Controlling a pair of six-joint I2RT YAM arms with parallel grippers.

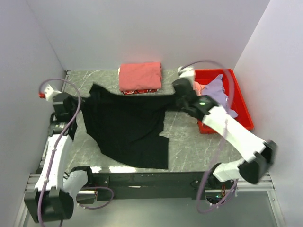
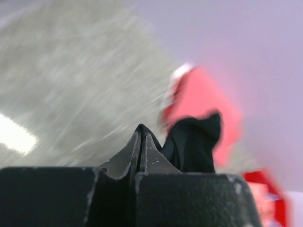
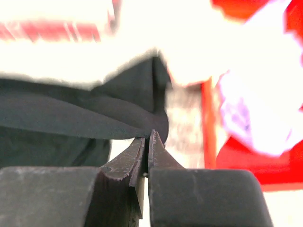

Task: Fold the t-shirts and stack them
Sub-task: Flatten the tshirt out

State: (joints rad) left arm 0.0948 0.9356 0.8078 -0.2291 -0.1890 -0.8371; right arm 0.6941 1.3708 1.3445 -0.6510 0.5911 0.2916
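Note:
The large black t-shirt (image 1: 128, 125) hangs stretched between my two grippers above the table, its lower part draped on the marble top. My left gripper (image 1: 81, 101) is shut on its left shoulder edge; in the left wrist view black cloth (image 2: 194, 142) runs from the closed fingertips (image 2: 151, 151). My right gripper (image 1: 177, 97) is shut on its right edge; the black cloth (image 3: 85, 113) shows pinched there in the right wrist view. A folded coral-red t-shirt (image 1: 139, 75) lies at the back. Pink (image 1: 200, 87) and lavender (image 1: 218, 90) shirts lie in the bin.
The red plastic bin (image 1: 244, 111) stands at the back right, beside my right arm. White walls close in the table on the left, back and right. The black rail (image 1: 142, 178) runs along the near edge.

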